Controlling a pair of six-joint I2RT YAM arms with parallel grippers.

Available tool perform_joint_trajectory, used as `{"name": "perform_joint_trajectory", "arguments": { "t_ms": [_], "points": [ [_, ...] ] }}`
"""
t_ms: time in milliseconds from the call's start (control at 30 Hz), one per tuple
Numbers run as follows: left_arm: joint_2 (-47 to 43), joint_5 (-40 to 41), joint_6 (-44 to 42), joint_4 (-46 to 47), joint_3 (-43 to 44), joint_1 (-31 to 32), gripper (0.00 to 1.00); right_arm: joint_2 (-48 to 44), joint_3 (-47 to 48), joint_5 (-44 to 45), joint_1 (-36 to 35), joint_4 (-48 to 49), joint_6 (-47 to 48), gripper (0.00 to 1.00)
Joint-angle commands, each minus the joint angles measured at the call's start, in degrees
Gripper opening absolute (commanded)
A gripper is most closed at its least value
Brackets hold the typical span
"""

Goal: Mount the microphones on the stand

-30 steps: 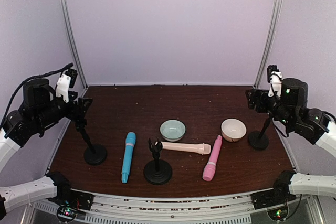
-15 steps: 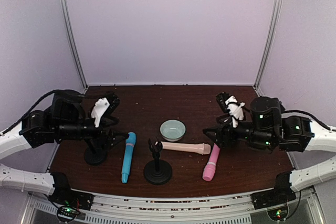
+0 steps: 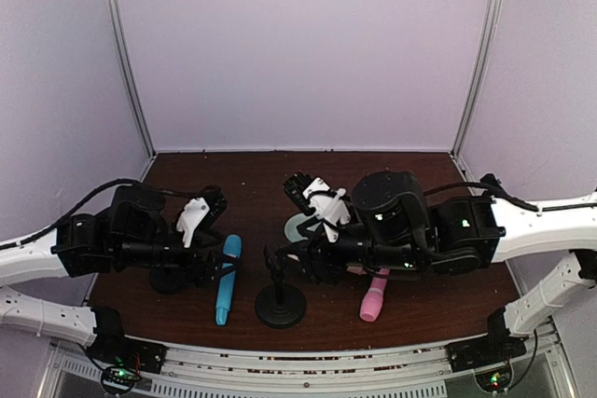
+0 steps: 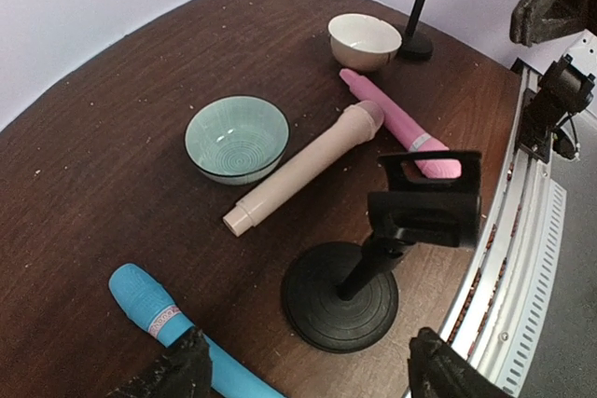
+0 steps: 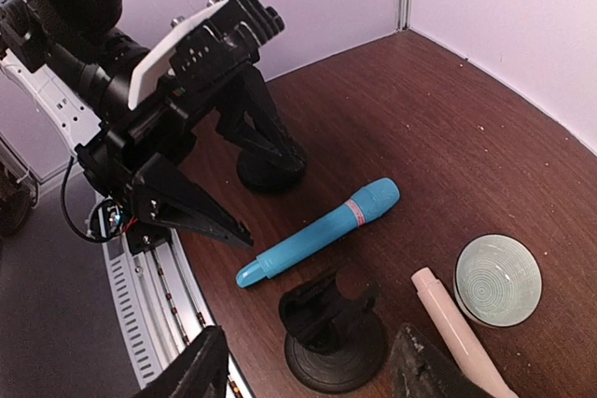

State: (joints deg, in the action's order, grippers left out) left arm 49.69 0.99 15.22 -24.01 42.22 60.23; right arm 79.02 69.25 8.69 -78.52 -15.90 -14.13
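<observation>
The sky-blue microphone [image 3: 227,279] lies flat left of the centre stand [image 3: 280,300]; it also shows in the left wrist view [image 4: 149,307] and the right wrist view [image 5: 322,230]. The cream microphone [image 4: 303,167] and the pink microphone [image 4: 396,123] lie flat right of that stand. In the top view the right arm hides the cream one, while the pink one [image 3: 373,297] shows. The stand's clip [image 4: 424,202] is empty. My left gripper [image 3: 216,272] is open over the blue microphone's handle. My right gripper [image 3: 294,263] is open above the centre stand [image 5: 336,337].
A teal bowl [image 4: 236,137] sits behind the cream microphone. A cream bowl [image 4: 364,39] and a second stand [image 4: 417,6] are at the far right. A third stand [image 5: 270,160] is at the left, under my left arm. The table's front rail [image 3: 308,361] runs along the near edge.
Both arms have swung in from the table's sides and come down toward the middle. The right arm now covers the cream microphone and the bowls in the top view. The microphones have not moved.
</observation>
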Motion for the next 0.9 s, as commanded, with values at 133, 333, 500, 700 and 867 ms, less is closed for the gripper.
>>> {"name": "perform_joint_trajectory", "arguments": {
  "t_ms": [133, 333, 500, 700, 867],
  "points": [
    [-1.73, 2.83, 2.53, 5.9, -2.05, 0.34, 0.75, 5.08, 7.5, 0.29, -0.35, -4.52, -1.14, 0.55],
    [-1.91, 2.96, 2.62, 6.52, -2.96, 0.33, 0.75, 8.78, 10.17, 1.16, -0.37, -9.52, -2.26, 0.47],
    [-1.89, 2.66, 2.59, 6.91, -3.75, 0.33, 0.75, 9.9, 10.7, 3.73, -0.18, -11.64, -3.93, 0.42],
    [-1.96, 2.78, 2.53, 7.76, -4.7, 0.33, 0.75, 13.68, 14.05, 4.51, 0.4, -17.07, -5.77, 0.37],
    [-2.1, 2.16, 2.53, 8.57, -5.5, 0.35, 0.75, 14.45, 14.96, 4.14, 1.73, -17.91, -7.2, 0.24]
  ]
}}
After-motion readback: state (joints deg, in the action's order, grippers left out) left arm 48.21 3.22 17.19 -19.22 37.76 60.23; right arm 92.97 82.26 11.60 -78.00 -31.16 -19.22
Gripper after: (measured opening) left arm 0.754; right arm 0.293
